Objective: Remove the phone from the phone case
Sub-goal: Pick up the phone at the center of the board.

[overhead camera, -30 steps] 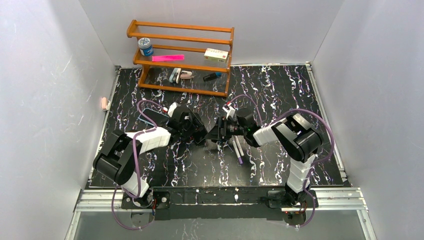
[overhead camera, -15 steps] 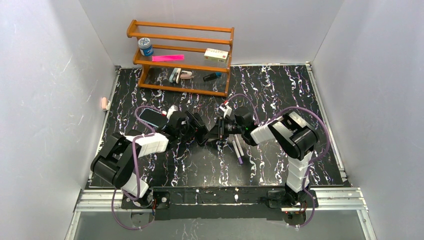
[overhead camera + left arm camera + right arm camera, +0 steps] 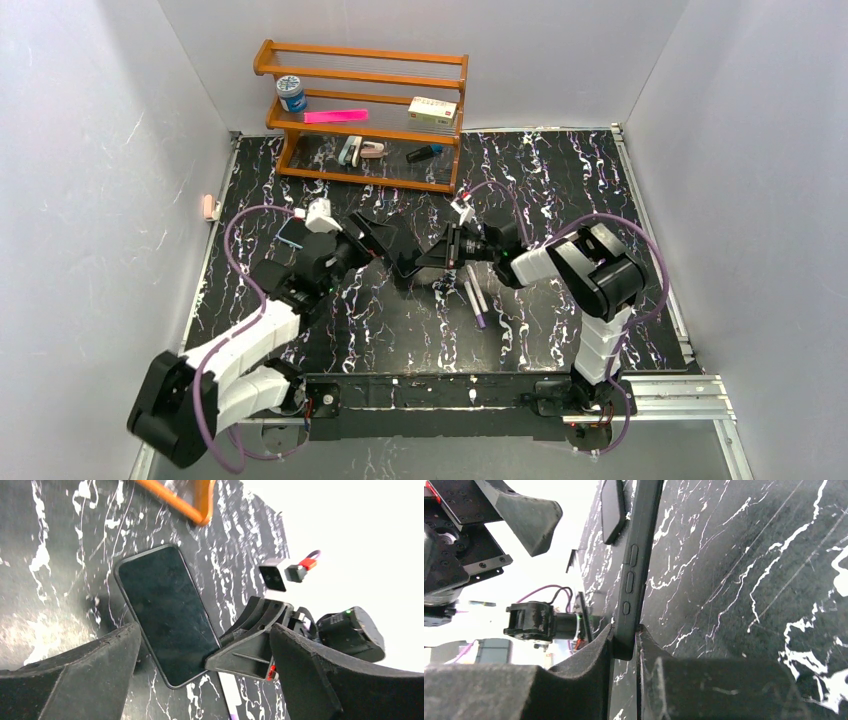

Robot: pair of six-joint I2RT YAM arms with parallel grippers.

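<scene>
The phone in its dark phone case point(image 3: 165, 615) hangs just above the black marbled table, screen towards the left wrist camera. My right gripper point(image 3: 624, 640) is shut on one end of the case point(image 3: 639, 555), whose edge with its side buttons runs away from the fingers. In the top view that gripper point(image 3: 428, 257) sits at mid-table. Facing it, my left gripper point(image 3: 203, 630) is open, its fingers point(image 3: 100, 665) wide on either side of the phone and touching nothing; from above it point(image 3: 375, 240) is just left of the right one.
A wooden rack point(image 3: 365, 110) with small items stands at the back left. Pens point(image 3: 475, 295) lie on the table below my right gripper. A flat bluish slab point(image 3: 291, 232) lies behind the left wrist. Grey walls close in both sides.
My right gripper has shut on the case end. My left gripper's jaws have spread wider, off the phone, and its arm has stretched out, elbow swinging down and left.
</scene>
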